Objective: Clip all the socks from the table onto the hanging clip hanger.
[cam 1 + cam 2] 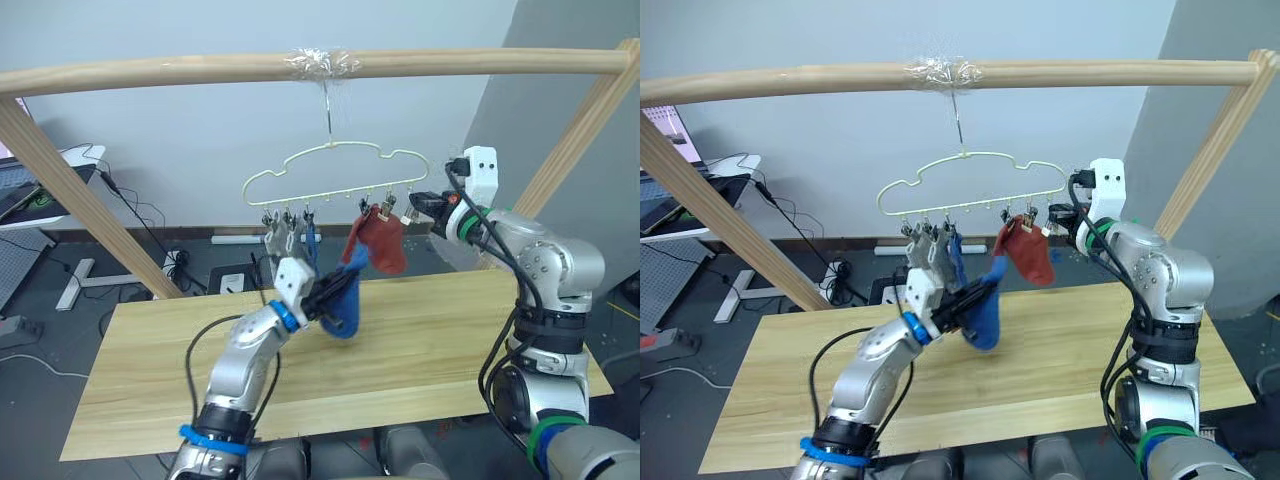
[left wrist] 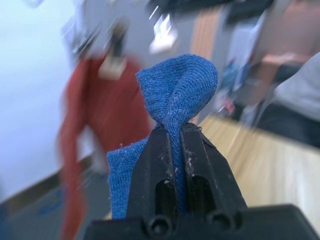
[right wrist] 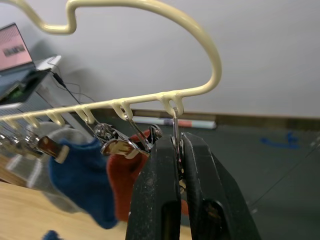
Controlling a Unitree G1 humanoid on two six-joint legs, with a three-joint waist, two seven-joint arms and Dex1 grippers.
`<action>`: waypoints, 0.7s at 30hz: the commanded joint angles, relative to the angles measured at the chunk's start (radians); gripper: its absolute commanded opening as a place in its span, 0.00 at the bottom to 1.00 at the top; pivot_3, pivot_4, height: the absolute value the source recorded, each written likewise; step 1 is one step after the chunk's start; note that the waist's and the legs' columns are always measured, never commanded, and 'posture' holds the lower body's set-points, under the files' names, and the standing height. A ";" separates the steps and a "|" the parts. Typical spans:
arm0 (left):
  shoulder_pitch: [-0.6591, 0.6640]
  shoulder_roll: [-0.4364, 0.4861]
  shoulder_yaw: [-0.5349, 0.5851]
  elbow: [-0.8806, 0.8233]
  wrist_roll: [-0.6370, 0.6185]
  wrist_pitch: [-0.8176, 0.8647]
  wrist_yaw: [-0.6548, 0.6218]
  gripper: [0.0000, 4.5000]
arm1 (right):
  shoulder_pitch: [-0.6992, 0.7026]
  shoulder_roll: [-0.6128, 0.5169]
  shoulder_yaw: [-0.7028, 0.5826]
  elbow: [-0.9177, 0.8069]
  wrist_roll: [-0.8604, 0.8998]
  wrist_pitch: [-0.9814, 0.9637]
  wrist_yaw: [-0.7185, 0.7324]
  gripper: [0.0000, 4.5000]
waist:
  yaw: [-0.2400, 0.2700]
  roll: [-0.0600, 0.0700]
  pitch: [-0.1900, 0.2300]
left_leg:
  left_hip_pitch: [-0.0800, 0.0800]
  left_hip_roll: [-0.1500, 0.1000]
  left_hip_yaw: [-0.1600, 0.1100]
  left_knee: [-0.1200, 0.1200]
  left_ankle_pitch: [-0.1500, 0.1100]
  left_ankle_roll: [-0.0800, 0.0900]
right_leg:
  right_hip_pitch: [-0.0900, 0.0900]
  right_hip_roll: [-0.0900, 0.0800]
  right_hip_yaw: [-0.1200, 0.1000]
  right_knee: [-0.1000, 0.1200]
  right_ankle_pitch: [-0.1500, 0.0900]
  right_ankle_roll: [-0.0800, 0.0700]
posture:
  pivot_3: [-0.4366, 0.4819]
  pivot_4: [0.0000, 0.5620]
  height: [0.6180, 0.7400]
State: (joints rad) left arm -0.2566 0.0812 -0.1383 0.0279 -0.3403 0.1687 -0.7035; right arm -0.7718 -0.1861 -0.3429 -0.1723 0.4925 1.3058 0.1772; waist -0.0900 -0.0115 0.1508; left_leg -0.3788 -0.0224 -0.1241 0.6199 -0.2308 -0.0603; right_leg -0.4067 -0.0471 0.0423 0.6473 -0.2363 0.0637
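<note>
Above table (image 1: 420,350): left end effector (image 1: 335,290) grips blue sock (image 1: 343,305); right (image 1: 415,205) pinches clip (image 3: 176,131).

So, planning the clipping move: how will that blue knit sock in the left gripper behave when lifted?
The blue knit sock is probably floppy: it folds over above the left gripper and droops below it. Likely light, hanging from one pinch. It may swing, dangling above the light wooden table.
</note>
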 commanded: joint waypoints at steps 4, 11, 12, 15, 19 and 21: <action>-0.064 -0.061 -0.034 0.078 0.035 -0.042 0.032 0.00 | -0.105 0.101 -0.168 -0.060 0.047 0.167 -0.105 0.03 | -0.009 0.001 0.000 | 0.000 0.000 0.000 0.001 0.000 0.000 | 0.000 0.001 0.000 0.000 0.000 0.000 | 0.31 0.19 1.00; -0.137 -0.108 -0.013 0.190 0.040 -0.086 0.044 0.00 | -0.127 0.145 -0.226 -0.090 0.039 0.241 -0.140 0.03 | -0.018 0.001 0.000 | -0.003 0.000 0.000 0.005 0.000 0.000 | 0.000 0.001 0.000 0.000 0.001 0.002 | 0.30 0.19 1.00; -0.147 -0.112 -0.009 0.202 0.039 -0.092 0.045 0.00 | -0.129 0.147 -0.229 -0.091 0.037 0.246 -0.141 0.03 | -0.020 0.001 0.000 | -0.003 0.000 0.000 0.006 0.000 0.000 | 0.000 0.001 0.000 0.000 0.001 0.002 | 0.30 0.20 1.00; -0.180 -0.124 0.007 0.236 0.041 -0.113 0.054 0.00 | -0.127 0.147 -0.224 -0.095 0.034 0.252 -0.136 0.03 | -0.024 0.001 0.000 | -0.003 0.000 0.000 0.006 0.000 0.000 | 0.000 0.001 0.000 0.000 0.001 0.002 | 0.30 0.20 1.00; -0.223 -0.135 0.022 0.269 0.043 -0.123 0.064 0.00 | -0.124 0.154 -0.224 -0.100 0.033 0.261 -0.133 0.03 | -0.025 0.001 0.000 | -0.003 0.000 0.000 0.006 0.000 0.000 | 0.000 0.001 0.000 0.000 0.001 0.002 | 0.30 0.20 1.00; -0.237 -0.145 0.029 0.292 0.041 -0.132 0.069 0.00 | -0.121 0.158 -0.222 -0.100 0.032 0.260 -0.132 0.03 | -0.025 0.001 0.000 | -0.003 0.000 0.000 0.006 0.000 0.000 | 0.000 0.001 0.000 0.000 0.001 0.002 | 0.30 0.20 1.00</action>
State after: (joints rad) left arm -0.4692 -0.0471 -0.1189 0.3265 -0.2951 0.0623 -0.6403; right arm -0.8751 -0.0291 -0.5663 -0.2307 0.5144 1.5671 0.0395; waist -0.1149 -0.0104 0.1506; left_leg -0.3817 -0.0225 -0.1244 0.6256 -0.2309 -0.0600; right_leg -0.4067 -0.0462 0.0425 0.6470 -0.2350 0.0661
